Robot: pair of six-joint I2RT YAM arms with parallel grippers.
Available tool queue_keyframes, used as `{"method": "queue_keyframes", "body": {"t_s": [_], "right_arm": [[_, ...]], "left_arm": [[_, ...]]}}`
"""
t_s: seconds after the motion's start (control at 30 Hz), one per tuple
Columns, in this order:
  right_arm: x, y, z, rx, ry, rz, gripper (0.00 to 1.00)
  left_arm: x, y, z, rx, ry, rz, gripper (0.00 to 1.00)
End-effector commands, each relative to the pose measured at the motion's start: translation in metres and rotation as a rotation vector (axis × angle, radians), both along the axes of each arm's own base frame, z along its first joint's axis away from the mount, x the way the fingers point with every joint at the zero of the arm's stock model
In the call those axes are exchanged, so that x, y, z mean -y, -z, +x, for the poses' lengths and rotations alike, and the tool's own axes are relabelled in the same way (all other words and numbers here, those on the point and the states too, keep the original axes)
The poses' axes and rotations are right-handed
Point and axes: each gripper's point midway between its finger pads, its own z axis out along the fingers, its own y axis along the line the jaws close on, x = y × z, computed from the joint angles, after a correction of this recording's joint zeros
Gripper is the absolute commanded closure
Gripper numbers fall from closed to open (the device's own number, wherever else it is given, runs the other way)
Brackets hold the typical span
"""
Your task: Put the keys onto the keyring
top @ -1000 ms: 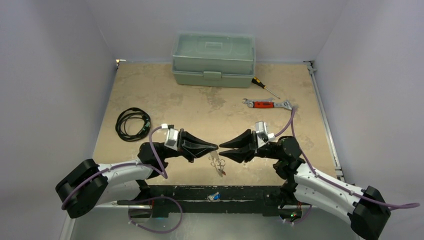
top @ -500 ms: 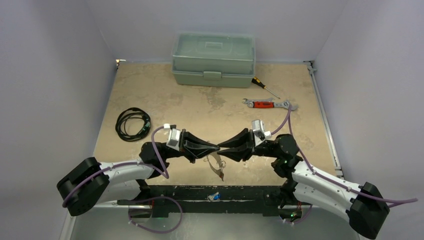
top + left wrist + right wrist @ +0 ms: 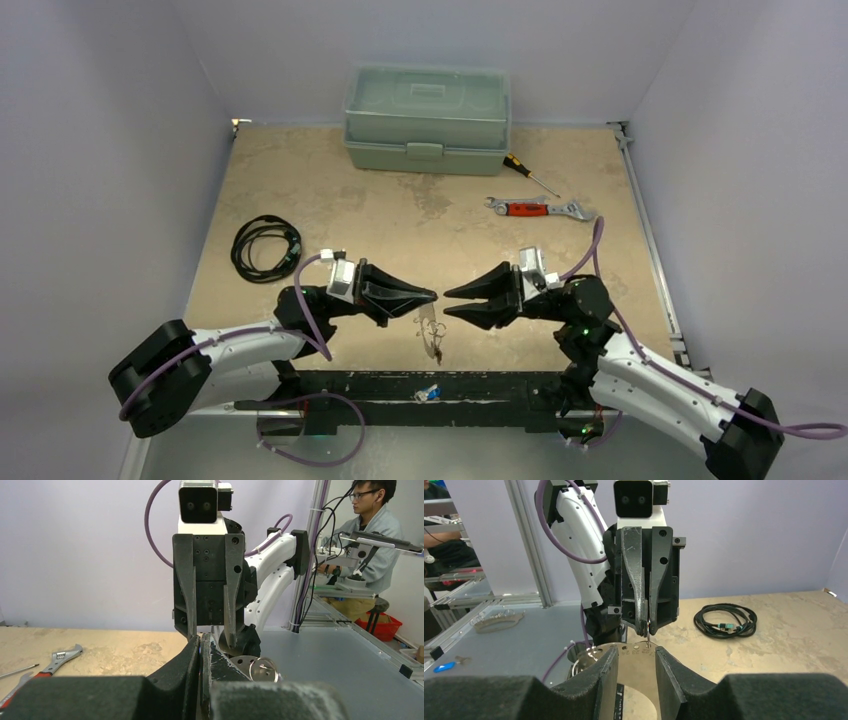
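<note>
My left gripper (image 3: 434, 296) is shut on a thin silver wire of the keyring (image 3: 430, 332), which hangs below its tip with a small reddish piece at its lower end. In the right wrist view the wire (image 3: 648, 636) runs down from the shut left fingertips. My right gripper (image 3: 447, 303) is open and empty, just right of the left tip, jaws apart; it also shows in its own view (image 3: 634, 652). A key with a blue tag (image 3: 428, 393) lies on the black base bar between the arms. A small silver ring (image 3: 263, 669) shows beside my shut left gripper (image 3: 202, 642).
A green toolbox (image 3: 427, 119) stands at the back. A screwdriver (image 3: 528, 173) and a red-handled wrench (image 3: 535, 208) lie at the right rear. A coiled black cable (image 3: 265, 248) lies at the left. The table's near edge and the base bar run below the grippers.
The right gripper came up to the left tip, then drew back slightly right, still open. The keyring now hangs from the left gripper, slightly further left.
</note>
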Motion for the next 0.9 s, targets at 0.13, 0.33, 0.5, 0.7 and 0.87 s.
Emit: {"method": "queue_keyframes", "body": {"t_s": [0.13,0.33,0.5,0.7,0.87], "right_arm": [[-0.009,-0.009,0.009,0.002,0.010,-0.005,0.65],[-0.011,-0.015,0.012,0.005,0.015,0.007,0.65],[-0.013,-0.016,0.015,0.008,0.017,0.007,0.67],[-0.014,-0.017,0.016,0.007,0.018,0.006,0.69],[-0.015,-0.016,0.016,0.005,0.014,0.001,0.80]], "left_arm": [[-0.030,-0.073,-0.026,0.224,0.001,-0.282,1.00],[-0.027,-0.072,-0.024,0.220,0.008,-0.274,1.00],[-0.024,-0.070,-0.023,0.216,0.012,-0.266,1.00],[-0.022,-0.067,-0.023,0.214,0.016,-0.258,1.00],[-0.020,-0.065,-0.022,0.212,0.017,-0.252,1.00]]}}
